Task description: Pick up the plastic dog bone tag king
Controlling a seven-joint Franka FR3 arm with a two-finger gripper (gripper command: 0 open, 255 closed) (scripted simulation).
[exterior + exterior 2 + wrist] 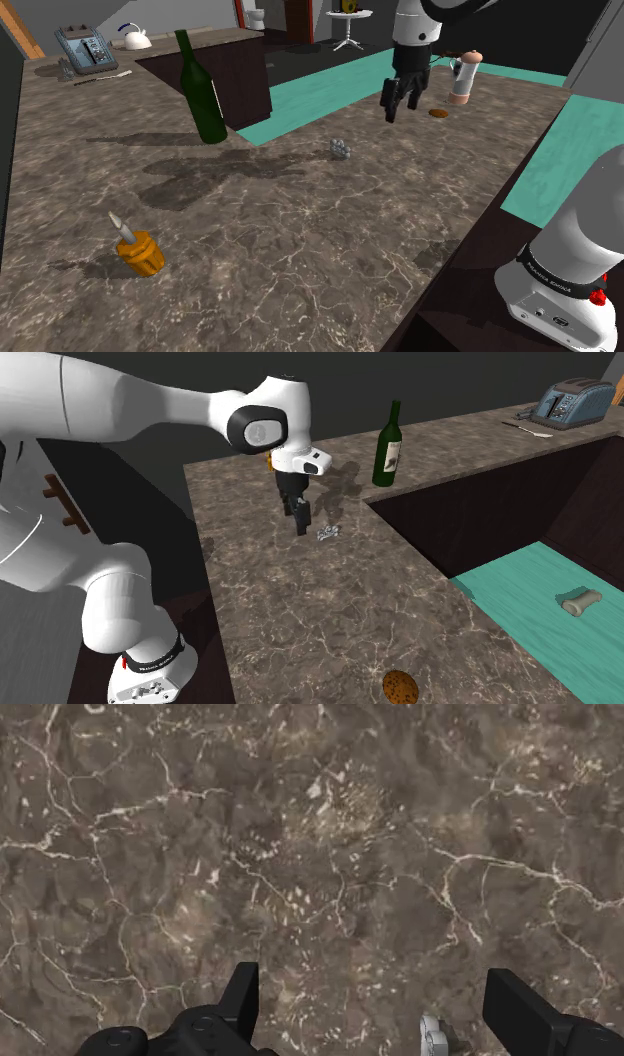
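The dog bone tag [340,149] is a small, pale grey, lumpy piece lying flat on the dark marbled counter [250,250]. In the second exterior view the tag [328,533] sits just beside the fingertips. My black gripper [398,105] hangs above the counter, pointing down, a little off to one side of the tag. It stands open [299,517] with nothing between its fingers. In the wrist view the gripper [375,999] looks straight down at the stone, and the tag [432,1039] peeks in low between the fingers, nearer one finger [515,1004].
A green wine bottle [205,95] stands upright near the counter's inner corner. An orange candle-like object [140,252] sits toward the shoulder view's lower left. A pepper mill [461,78] and a flat brown disc [437,114] lie beyond the gripper. A toaster [85,47] is far back.
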